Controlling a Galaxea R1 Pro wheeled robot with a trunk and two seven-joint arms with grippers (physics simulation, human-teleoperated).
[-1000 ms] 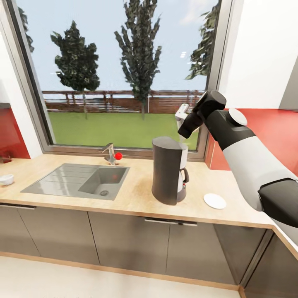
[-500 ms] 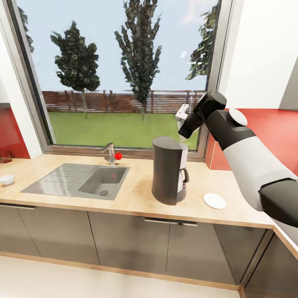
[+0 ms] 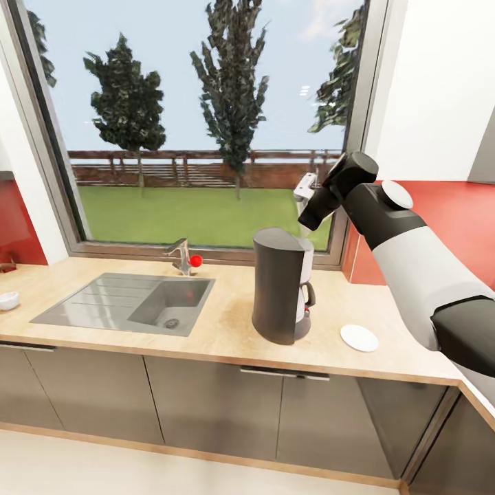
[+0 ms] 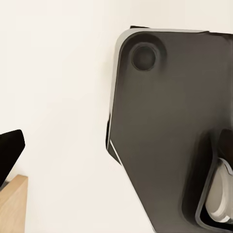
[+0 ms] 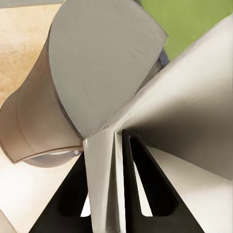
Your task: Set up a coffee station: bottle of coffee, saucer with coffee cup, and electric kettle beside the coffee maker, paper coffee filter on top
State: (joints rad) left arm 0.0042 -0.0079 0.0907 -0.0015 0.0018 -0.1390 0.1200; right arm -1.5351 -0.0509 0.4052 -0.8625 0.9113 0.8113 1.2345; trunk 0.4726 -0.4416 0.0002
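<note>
Above the coffee maker (image 3: 280,285), right claw (image 3: 303,191) pinches the paper coffee filter (image 5: 194,92)

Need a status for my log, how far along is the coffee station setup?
Done: the coffee maker stands on the countertop with the saucer beside it. In hand: the right hand holds the paper coffee filter above the maker. Left: seating the filter, plus cup, coffee bottle and kettle.
</note>
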